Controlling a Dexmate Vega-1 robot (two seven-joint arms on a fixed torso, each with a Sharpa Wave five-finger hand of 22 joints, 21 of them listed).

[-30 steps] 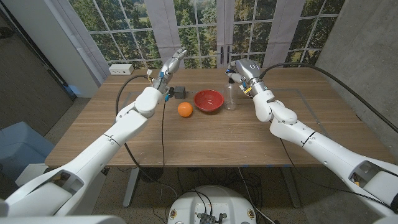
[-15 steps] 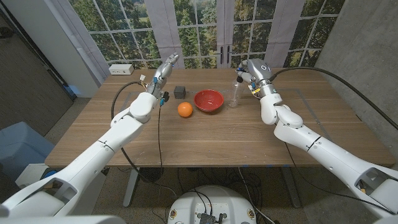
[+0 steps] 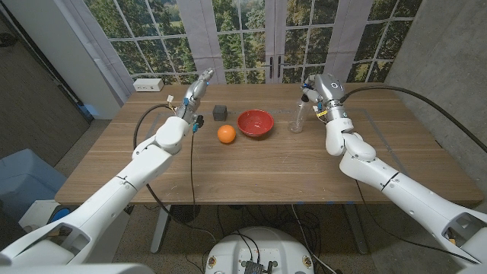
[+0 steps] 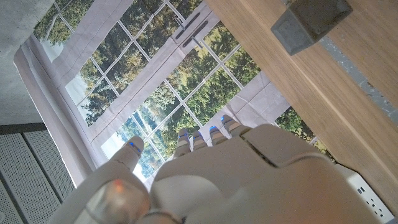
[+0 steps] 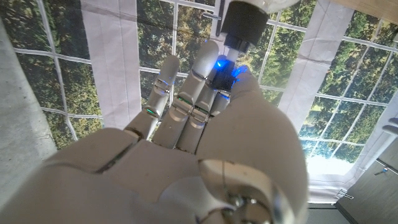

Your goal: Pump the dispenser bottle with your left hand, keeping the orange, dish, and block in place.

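Dispenser bottle (image 3: 299,116) stands on the worktop (image 3: 259,164) at 3 o'clock of the red dish (image 3: 255,122), slightly tilted. Right robot hand (image 3: 314,90) is at its pump top, fingers touching the black nozzle (image 5: 244,23); grip unclear. Left robot hand (image 3: 199,82) is raised, fingers extended, holding nothing, at 10 o'clock of the block (image 3: 221,112). Orange (image 3: 226,134) sits just beside the dish.

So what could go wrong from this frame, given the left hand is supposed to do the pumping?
The right hand is at the dispenser bottle's pump, so the wrong hand may do the pressing. The bottle looks tilted and could tip away from the red dish. The left hand is raised near the block and could nudge it when crossing over.
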